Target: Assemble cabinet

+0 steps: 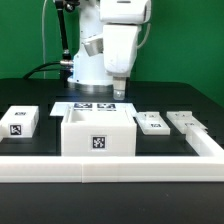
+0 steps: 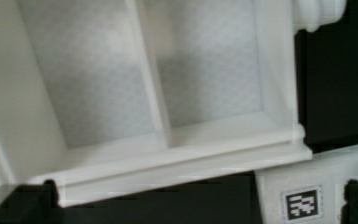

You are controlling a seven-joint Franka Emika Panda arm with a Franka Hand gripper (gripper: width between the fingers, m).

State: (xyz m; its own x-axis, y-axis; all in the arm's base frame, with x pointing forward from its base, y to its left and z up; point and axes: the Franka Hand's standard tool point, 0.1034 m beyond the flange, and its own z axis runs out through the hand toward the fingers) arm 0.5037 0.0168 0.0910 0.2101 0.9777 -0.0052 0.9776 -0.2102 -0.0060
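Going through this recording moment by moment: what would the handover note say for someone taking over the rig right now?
Gripper: hangs above the rear of the cabinet, nothing visibly in it. It is open.
Cabinet: an open-topped box mid-table, with its tag facing the front. The wrist view looks down into its hollow inside. The marker board lies behind it.
Loose parts: a white block lies apart on the exterior view's left. A small white panel and a longer white piece lie on the right.
Done: none of these three appears fitted.
Left: probably to pick up and fit them.
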